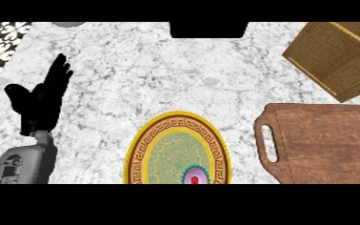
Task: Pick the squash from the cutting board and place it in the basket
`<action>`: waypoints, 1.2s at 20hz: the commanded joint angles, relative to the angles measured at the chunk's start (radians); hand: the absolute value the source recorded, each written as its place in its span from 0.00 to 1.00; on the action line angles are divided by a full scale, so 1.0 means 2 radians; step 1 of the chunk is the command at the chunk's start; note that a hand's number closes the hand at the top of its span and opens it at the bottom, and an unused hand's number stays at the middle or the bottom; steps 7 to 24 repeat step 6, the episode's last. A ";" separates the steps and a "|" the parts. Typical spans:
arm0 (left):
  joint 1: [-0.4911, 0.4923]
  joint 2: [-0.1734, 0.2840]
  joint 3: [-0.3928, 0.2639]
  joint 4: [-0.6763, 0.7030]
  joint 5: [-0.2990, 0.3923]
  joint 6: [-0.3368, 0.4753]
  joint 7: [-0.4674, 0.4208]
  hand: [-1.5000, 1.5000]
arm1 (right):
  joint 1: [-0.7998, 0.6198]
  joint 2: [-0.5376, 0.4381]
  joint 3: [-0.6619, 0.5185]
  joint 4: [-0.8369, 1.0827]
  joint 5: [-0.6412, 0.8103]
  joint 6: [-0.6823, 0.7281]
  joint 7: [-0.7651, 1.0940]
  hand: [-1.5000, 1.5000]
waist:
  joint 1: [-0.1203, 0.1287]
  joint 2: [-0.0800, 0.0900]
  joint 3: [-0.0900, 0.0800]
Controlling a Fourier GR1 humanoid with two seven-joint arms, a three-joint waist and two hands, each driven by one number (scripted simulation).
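From my seat I see only one hand, the left hand (44,97), at the view's left edge above its grey forearm (26,164). It is resting there, fingers straight and pointing up the counter, thumb set out to the side. The fingers lie close together rather than fanned, and nothing sits between them and the thumb. It holds nothing, and it is well apart from every object on the counter.

The right hand does not show anywhere in my view.

The cutting board (316,143) lies at the lower right, brown wood, its slot handle turned toward the middle of the counter. Its visible top is bare wood; I cannot see the squash on it or anywhere else in view, so I cannot tell where it is. The board runs out of the frame on the right.

The basket (330,59) sits at the upper right, tilted at an angle, partly cut by the frame edge, just beyond the board's far side. What I can see of it shows only woven wall.

A plate (175,150) with a gold patterned rim lies at the bottom centre, between the left hand and the board, touching neither.
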 commanded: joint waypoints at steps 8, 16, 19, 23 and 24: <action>0.002 0.001 0.003 0.000 -0.005 0.005 0.002 0.50 | 0.148 0.006 -0.034 -0.156 -0.093 0.078 -0.048 0.00 | -0.016 -0.005 -0.001; 0.002 0.001 0.003 0.000 -0.005 0.005 0.002 0.50 | 0.148 0.006 -0.034 -0.156 -0.093 0.078 -0.048 0.00 | -0.016 -0.005 -0.001; 0.002 0.001 0.003 0.000 -0.005 0.005 0.002 0.50 | 0.148 0.006 -0.034 -0.156 -0.093 0.078 -0.048 0.00 | -0.016 -0.005 -0.001; 0.002 0.001 0.003 0.000 -0.005 0.005 0.002 0.50 | 0.148 0.006 -0.034 -0.156 -0.093 0.078 -0.048 0.00 | -0.016 -0.005 -0.001; 0.002 0.001 0.003 0.000 -0.005 0.005 0.002 0.50 | 0.148 0.006 -0.034 -0.156 -0.093 0.078 -0.048 0.00 | -0.016 -0.005 -0.001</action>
